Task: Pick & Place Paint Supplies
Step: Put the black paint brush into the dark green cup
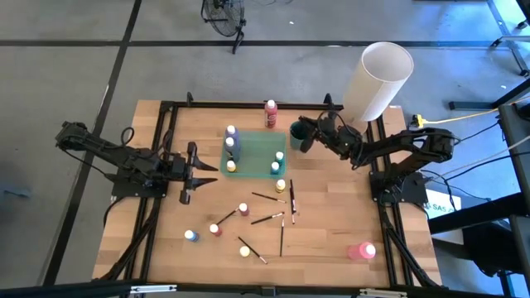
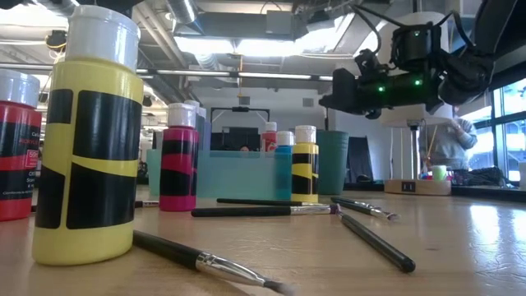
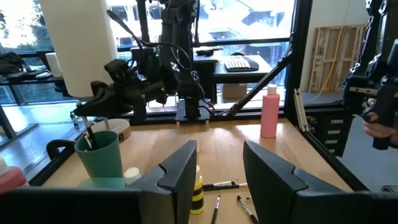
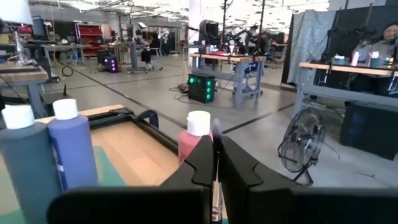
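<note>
My right gripper (image 1: pixel 303 136) hovers over a teal cup (image 1: pixel 296 132) beside the teal tray (image 1: pixel 252 147), shut on a thin dark brush (image 3: pixel 88 134). The tray holds a purple bottle (image 1: pixel 232 136), a yellow one (image 1: pixel 231 165) and others, all standing upright. Loose bottles (image 1: pixel 243 209) and brushes (image 1: pixel 267 218) lie on the wood nearer the front edge. My left gripper (image 1: pixel 203 170) waits open at the table's left, its fingers (image 3: pixel 180 165) around nothing. My right gripper pinches the brush (image 4: pixel 216 193) between its two shut fingers, coming roughly level from the table's right side. The brush hangs below the fingertips, and its lower end (image 3: pixel 91 142) reaches down inside the teal cup (image 3: pixel 99 155).
A big white cylinder (image 1: pixel 377 80) stands at the far right corner, behind my right arm. A tall red bottle (image 1: pixel 271 113) stands at the far edge, and a pink one (image 1: pixel 362 251) stands near the front right. A black frame (image 1: pixel 166 165) borders the table.
</note>
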